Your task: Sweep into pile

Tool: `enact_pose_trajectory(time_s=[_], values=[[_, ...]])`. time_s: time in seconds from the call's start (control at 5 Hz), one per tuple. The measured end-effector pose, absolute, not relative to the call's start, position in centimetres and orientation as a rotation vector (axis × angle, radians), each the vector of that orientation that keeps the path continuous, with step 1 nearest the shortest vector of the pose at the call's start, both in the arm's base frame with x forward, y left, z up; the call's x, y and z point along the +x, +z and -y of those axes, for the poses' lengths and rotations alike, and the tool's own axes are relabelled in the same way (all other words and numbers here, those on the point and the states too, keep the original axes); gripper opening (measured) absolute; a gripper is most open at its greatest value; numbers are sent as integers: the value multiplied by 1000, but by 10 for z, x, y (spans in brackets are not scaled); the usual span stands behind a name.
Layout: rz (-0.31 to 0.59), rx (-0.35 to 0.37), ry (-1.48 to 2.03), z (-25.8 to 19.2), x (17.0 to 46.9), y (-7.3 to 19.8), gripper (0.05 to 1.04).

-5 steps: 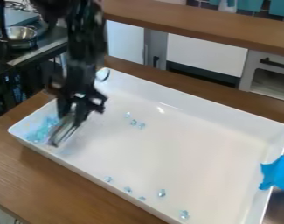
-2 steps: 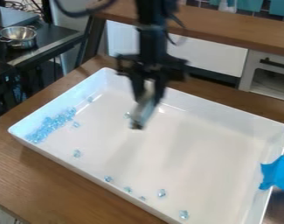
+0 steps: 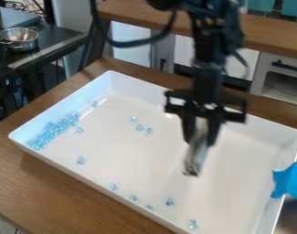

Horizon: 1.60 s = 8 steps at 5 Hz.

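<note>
**Beads (image 3: 51, 131) bunched at the left end of the tray (image 3: 138, 160), tool (image 3: 195, 155) in the gripper (image 3: 200, 139)**

At the far left, a metal pot (image 3: 19, 39) sits on a dark counter (image 3: 53, 49) behind the wooden table (image 3: 37, 178). On the table, the white tray lies at a slant to the view. Most of the clear blue beads form a long, loose heap along the inside of its left wall. One bead (image 3: 94, 103) lies beyond the heap's far end, another (image 3: 79, 130) just beside its right side, and a third (image 3: 80, 160) nearer the tray's front wall.

Moving right, a few beads are strung out near the front wall, and three more (image 3: 139, 128) sit close together farther back. Right of these, the gripper hangs over the tray, its fingers clamped on the pale, narrow tool. The tool points down, leaning slightly left towards its lower end; whether that end touches the tray I cannot tell. The rightmost bead (image 3: 192, 224) lies near the front wall, below the tool in the view.

At the tray's right side, a blue-gloved hand (image 3: 289, 182) covers part of the rim.
</note>
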<state>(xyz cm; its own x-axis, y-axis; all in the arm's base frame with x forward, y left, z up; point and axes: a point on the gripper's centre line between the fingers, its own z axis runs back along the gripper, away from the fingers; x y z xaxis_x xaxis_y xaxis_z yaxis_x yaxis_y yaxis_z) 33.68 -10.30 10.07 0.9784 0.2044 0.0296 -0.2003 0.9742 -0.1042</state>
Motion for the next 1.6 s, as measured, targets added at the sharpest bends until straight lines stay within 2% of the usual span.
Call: enact_pose_trajectory(time_s=[0.2, 0.6, 1.2, 1.6], values=[[54, -66, 212, 121, 336, 83, 370], [90, -43, 195, 139, 331, 55, 370], [66, -16, 185, 131, 317, 38, 370], [68, 16, 185, 108, 314, 37, 370]])
